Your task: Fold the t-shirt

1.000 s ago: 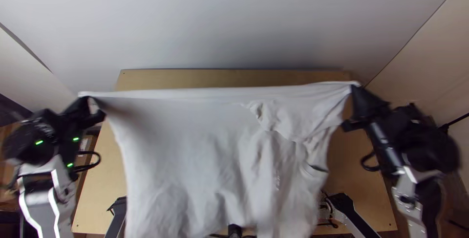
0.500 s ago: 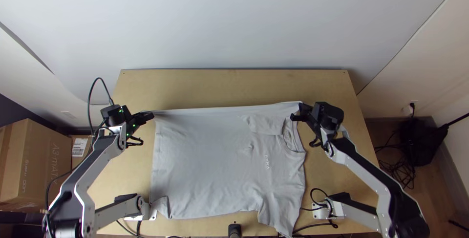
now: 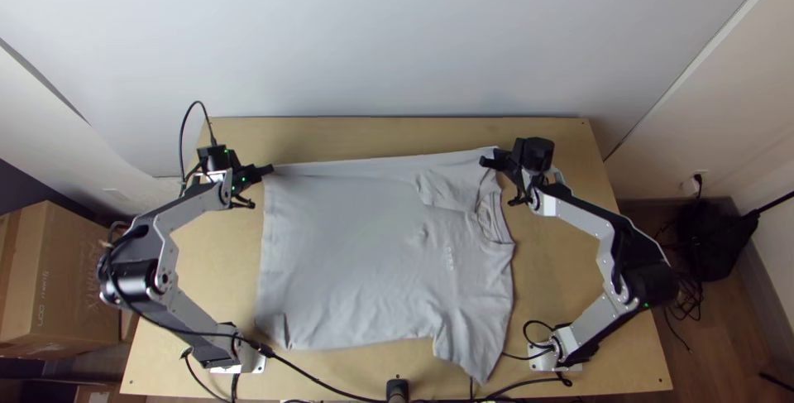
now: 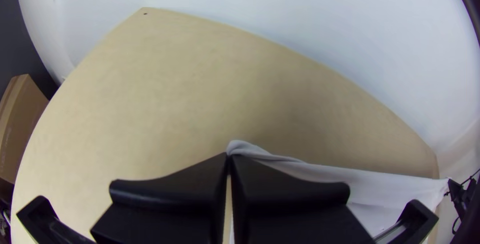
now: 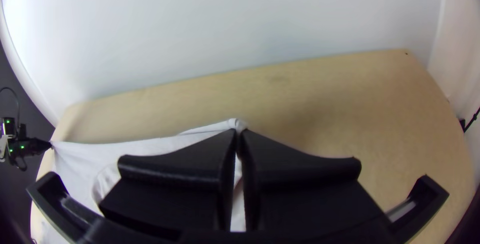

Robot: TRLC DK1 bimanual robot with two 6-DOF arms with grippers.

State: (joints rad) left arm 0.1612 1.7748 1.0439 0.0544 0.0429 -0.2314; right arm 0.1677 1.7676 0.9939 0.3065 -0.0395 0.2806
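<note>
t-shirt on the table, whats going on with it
Two robot arms are at work folding it. The left gripper and right gripper have their jaws shut on opposite ends of its far edge. The t-shirt lies mostly spread over the table, collar toward the right arm, one near corner turned over.

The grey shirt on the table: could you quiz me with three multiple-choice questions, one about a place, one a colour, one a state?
1. Where on the shirt is the collar?
A: the left arm's side
B: the right arm's side
C: dead centre

2. What colour is the shirt?
A: light grey
B: red
C: dark green

3. How are the two grippers?
A: both wide open
B: one open, one shut
C: both shut on cloth

1 B: the top view shows it toward that arm.
2 A: the cloth is plainly pale grey.
3 C: the wrist views show left gripper and right gripper pinching it.
</note>
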